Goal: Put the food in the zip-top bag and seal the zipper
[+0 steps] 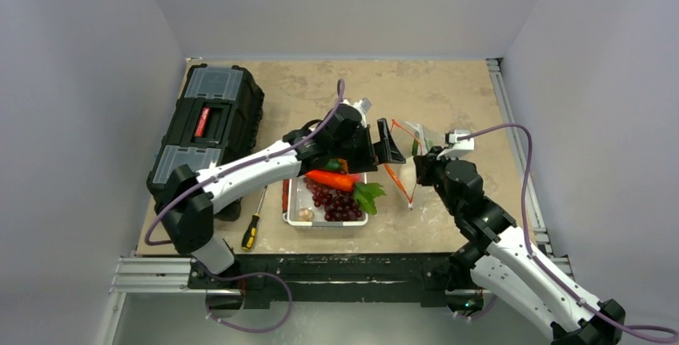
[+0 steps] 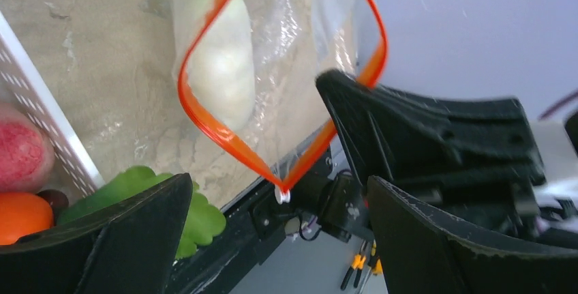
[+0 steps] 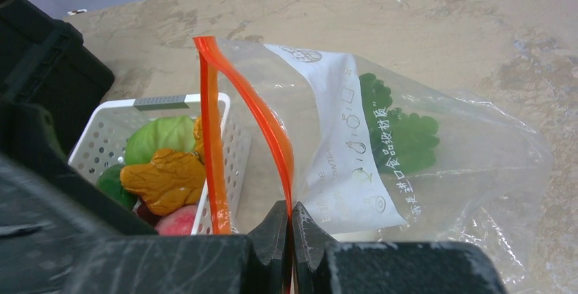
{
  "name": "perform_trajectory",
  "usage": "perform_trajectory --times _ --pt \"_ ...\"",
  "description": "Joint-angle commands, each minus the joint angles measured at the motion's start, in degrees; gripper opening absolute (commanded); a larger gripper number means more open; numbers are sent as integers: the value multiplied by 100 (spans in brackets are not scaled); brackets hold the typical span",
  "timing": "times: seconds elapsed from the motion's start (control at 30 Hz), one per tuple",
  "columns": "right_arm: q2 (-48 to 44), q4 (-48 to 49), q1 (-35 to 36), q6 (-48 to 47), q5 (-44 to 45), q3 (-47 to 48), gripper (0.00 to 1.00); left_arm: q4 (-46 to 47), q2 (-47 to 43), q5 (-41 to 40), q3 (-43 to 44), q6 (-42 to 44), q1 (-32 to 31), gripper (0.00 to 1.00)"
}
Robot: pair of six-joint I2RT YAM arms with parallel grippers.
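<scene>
Holding zip-top bag (image 3: 436,171) mouth wide: right tool (image 3: 292,229) clamped on zipper (image 3: 259,116), bag beyond it, white radish (image 2: 221,69) inside; left tool (image 2: 279,185) spread, empty, facing mouth; more food (image 1: 336,197) in tray (image 3: 95,134) beside it. Hold pinch steady, pick next piece.

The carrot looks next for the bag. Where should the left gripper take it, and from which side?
Take the carrot around the middle of its orange body, coming down from above with the jaws across its width. It lies flat on top of the grapes in the white tray, so its upper side is exposed, while the tray walls likely block a sideways approach.
</scene>
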Motion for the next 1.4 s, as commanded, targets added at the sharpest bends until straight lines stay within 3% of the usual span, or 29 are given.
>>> perform_trajectory --times 0.0,0.1,0.27,0.43,0.53,0.7,0.87,1.2,1.37 --pt "-11 174 8 45 320 50 0 314 -716 499 -268 531 3 100" --pt "-19 78 8 128 639 58 0 -174 -1281 384 -524 974 2 99" --pt "-53 -258 11 389 1250 180 0 -1563 -2256 -914 -908 1774 -17 100" --pt "11 -178 10 321 1158 131 0 -1406 -2837 -1403 -1876 1982 -57 97" --pt "-8 -119 9 305 1213 97 0 -1236 -2663 -1415 -2168 1937 -176 95" --pt "12 63 11 223 1106 28 0 -1391 -1988 -2127 -1884 2068 -655 90" --pt "165 -26 11 243 1075 119 0 -1600 -1336 -2725 -1656 2064 -917 94" --pt "-52 31 6 230 1126 38 0 -1399 -593 -2652 -1537 1934 -962 88" --pt "-6 33 10 222 1065 48 0 -1204 -428 -2456 -1594 1896 -966 95"
